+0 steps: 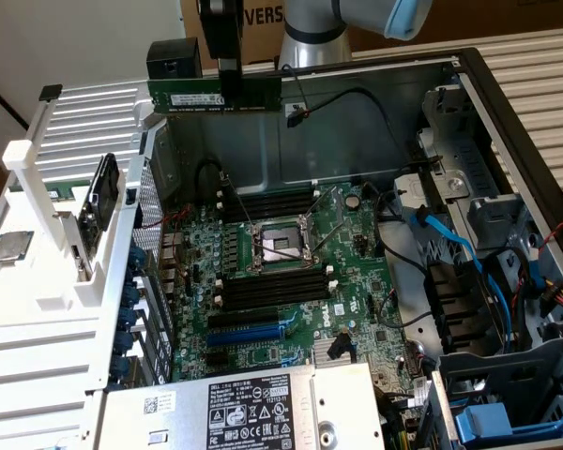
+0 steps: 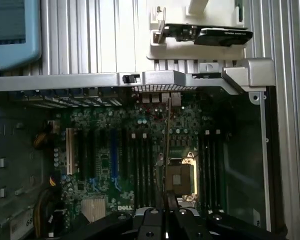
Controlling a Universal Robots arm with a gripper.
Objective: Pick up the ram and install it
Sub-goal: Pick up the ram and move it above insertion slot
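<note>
We see the black fingers point(image 1: 231, 81) of the grey arm point(image 1: 311, 28) closed to a narrow gap on the long, thin, dark-green ram stick with a white label point(image 1: 188, 97), pinching it at about mid-length by its upper edge. The stick hangs level in the air near the top of the exterior view, in front of the far wall of the open grey metal computer case point(image 1: 357, 122), and it touches nothing but the fingers. It is well above the green motherboard point(image 1: 357, 281) and sits in none of the slots. On that board, two banks of long black memory slots with white end clips point(image 1: 274, 287) flank the square silver processor socket point(image 1: 281, 248), one bank on each side, and all of these slots are bare. A blue expansion slot point(image 1: 249, 332) lies nearer the labelled silver power supply box point(image 1: 253, 408). In the wrist view the ram stick point(image 2: 167, 150) shows edge-on as a thin line running parallel to the slots and passing along one side of the socket point(image 2: 182, 175). At the exterior view's left, a white plastic rack point(image 1: 47, 206) holds a black card upright point(image 1: 98, 211), with a small square silver chip point(image 1: 11, 246) lying flat beside it. The case rests on a pale ribbed surface point(image 1: 535, 66).
</note>
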